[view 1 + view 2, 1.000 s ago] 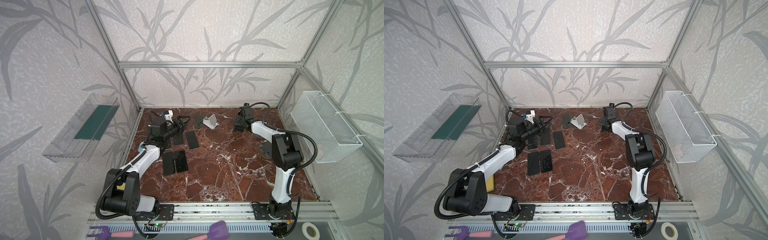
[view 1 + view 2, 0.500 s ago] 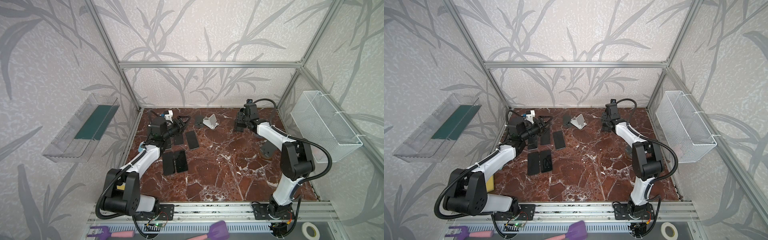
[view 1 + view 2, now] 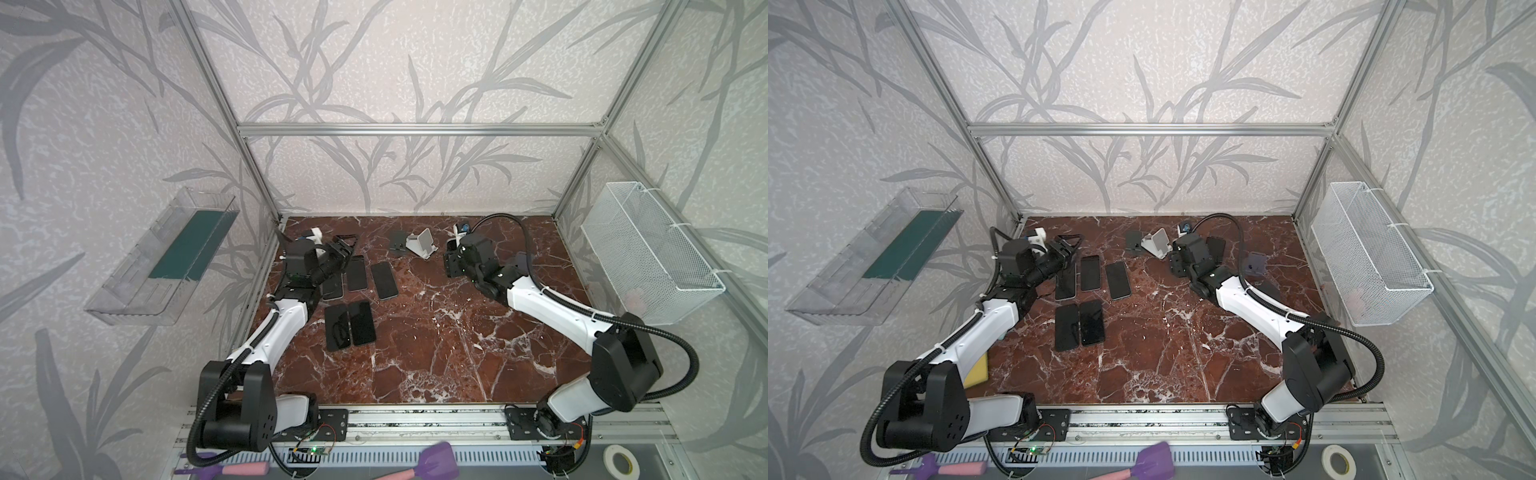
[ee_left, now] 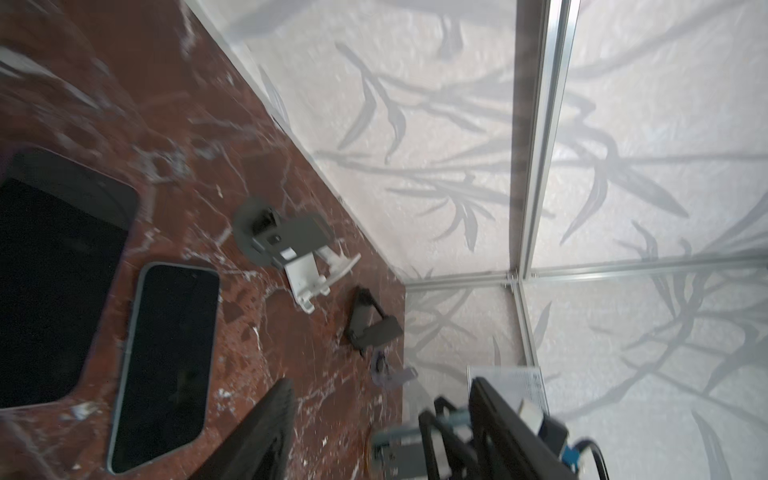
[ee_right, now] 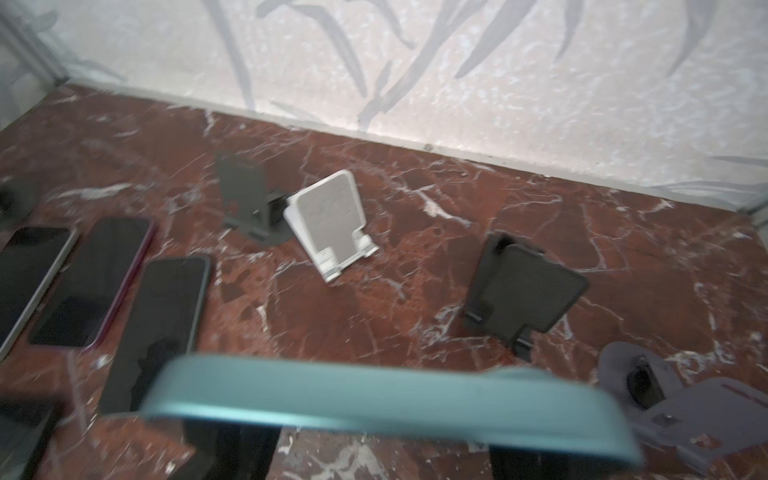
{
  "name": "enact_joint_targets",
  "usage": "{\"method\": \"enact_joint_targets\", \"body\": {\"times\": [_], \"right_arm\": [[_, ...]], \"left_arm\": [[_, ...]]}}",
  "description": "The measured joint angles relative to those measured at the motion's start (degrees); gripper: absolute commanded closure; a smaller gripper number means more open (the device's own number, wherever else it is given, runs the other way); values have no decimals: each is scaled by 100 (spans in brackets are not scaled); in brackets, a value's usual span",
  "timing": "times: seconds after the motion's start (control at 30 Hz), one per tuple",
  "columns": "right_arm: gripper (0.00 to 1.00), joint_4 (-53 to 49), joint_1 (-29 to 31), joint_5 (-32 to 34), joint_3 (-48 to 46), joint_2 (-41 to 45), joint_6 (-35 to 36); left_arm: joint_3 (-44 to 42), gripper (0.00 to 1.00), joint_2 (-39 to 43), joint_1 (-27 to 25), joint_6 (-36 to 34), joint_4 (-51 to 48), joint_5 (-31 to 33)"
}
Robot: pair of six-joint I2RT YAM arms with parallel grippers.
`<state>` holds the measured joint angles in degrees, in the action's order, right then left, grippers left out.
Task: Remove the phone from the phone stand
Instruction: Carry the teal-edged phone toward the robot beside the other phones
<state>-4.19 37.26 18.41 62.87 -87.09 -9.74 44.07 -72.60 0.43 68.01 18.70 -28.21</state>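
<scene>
Red marble tabletop [image 3: 436, 353] is seen w/ spare phones [image 3: 357, 272] laid flat at left. Teal phone [image 5: 374, 395] is clamped in right gripper [image 3: 453, 268], lifted clear of empty black phone stand [image 5: 523, 291] just beside it. Left gripper [image 4: 381, 381] is seen partly open, w/ nothing between its fingers.
</scene>
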Motion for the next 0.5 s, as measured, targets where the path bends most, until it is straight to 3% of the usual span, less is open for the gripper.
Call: {"method": "enact_joint_targets", "body": {"times": [0.13,0.17,0.33,0.5], "right_arm": [[38,-44,612,-103,-28,37,79],[38,-81,713,-125,-26,42,85],[39,-498,1051,-245,61,55,-109],[40,-1027,1314,-289,214,55,-739]], "left_arm": [[-177,14,33,350,181,-105,382],[-221,2,44,356,232,-140,472],[-372,1,234,378,330,-321,833],[-374,1,391,382,326,-328,955]]}}
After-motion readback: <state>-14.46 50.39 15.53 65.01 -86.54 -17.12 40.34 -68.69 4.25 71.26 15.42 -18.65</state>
